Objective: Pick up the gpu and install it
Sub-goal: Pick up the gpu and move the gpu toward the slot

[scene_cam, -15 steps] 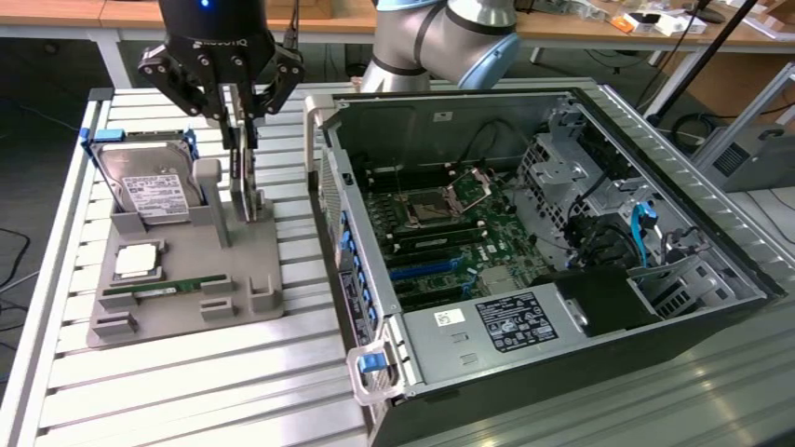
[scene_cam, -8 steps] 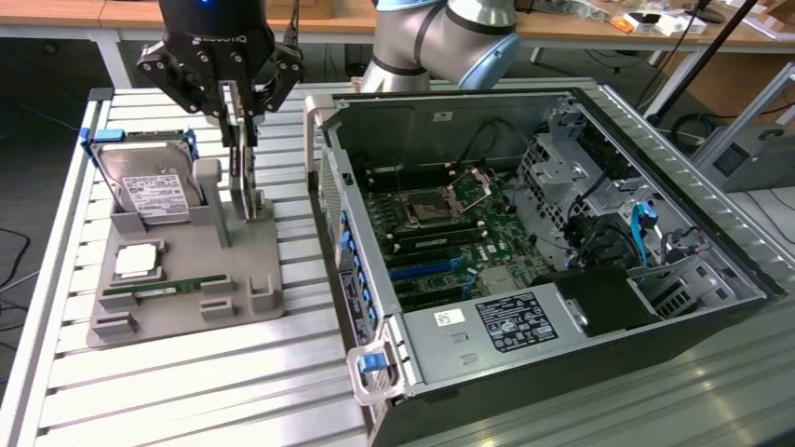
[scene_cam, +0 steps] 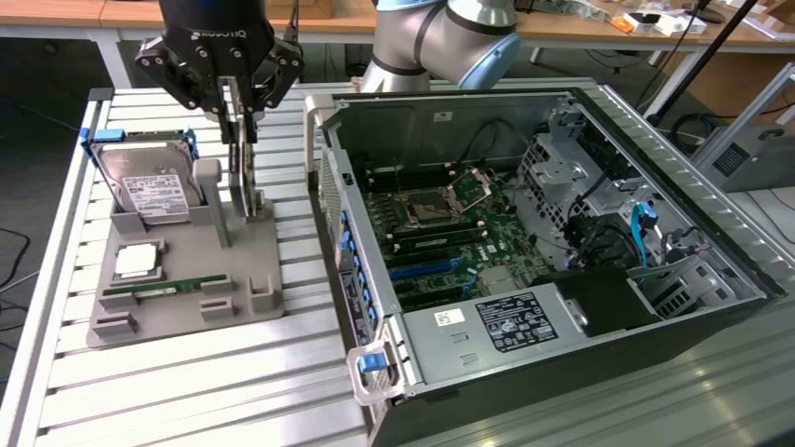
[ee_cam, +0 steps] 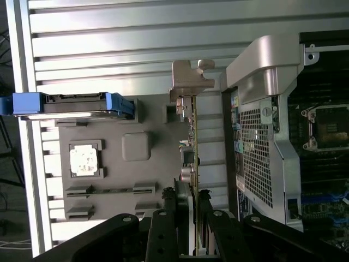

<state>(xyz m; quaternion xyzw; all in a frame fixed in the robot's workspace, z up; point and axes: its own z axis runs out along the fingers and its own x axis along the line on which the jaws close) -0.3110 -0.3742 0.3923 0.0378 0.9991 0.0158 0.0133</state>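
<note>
Finding: you are at the pick-up step. The gripper stands over the grey stand in the upper left of the exterior view. Its fingers are set narrow on either face of the graphics card, which stands upright on its long edge in the stand. In the wrist view the fingers sit against the board, so I judge the card gripped. Whether its lower edge is clear of the slot cannot be told. The silver bracket is at the card's far end from the gripper. The card is near the open computer case, on the exterior view's left of it, and no part of it is inside, so installation is not begun. Any move from here calls for a straight, square path. In my judgement a tilt would bind the card in the stand or twist it in your grip.
</note>
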